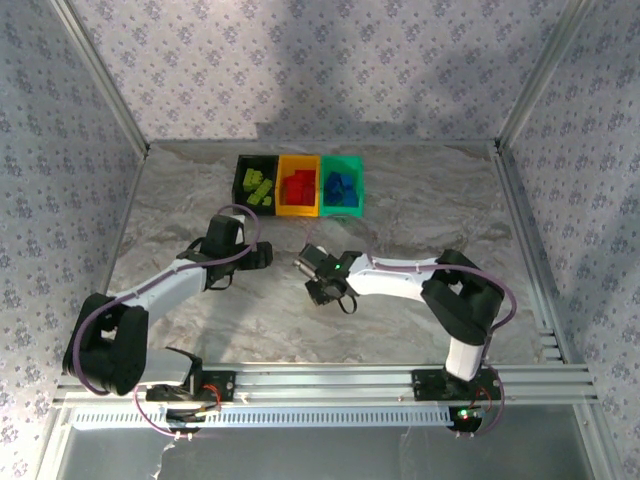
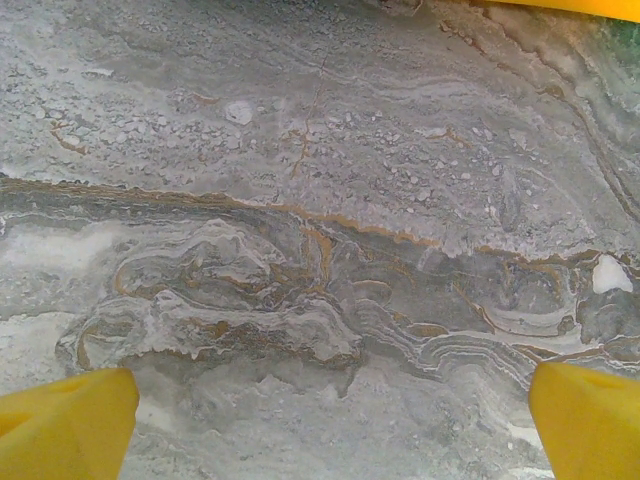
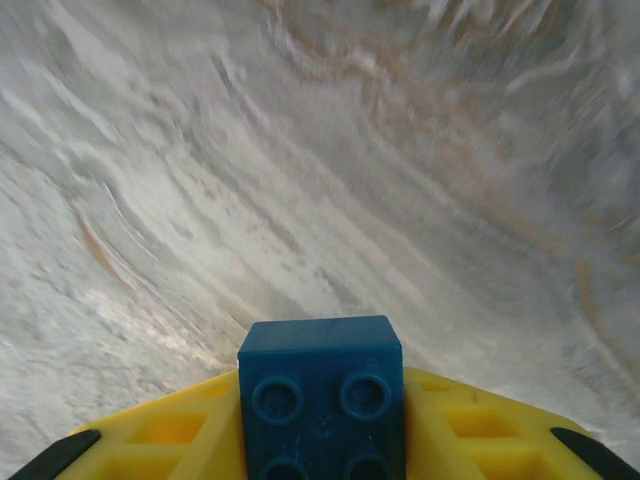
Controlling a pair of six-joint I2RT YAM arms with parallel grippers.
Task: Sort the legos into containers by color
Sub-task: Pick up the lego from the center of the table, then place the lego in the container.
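Short of the teal bin (image 1: 358, 190), above bare desk (image 1: 420, 220), we noted the right end effector (image 1: 304, 259) pinching a blue lego (image 3: 320, 390), left end effector (image 2: 320, 420) agape and empty; we judged a loose grip could drop it early.

Black, yellow, teal bins (image 1: 297, 211) hold lime, red, blue legos (image 1: 298, 187); one blue lego (image 3: 320, 350) sits in the right gripper (image 3: 320, 410).
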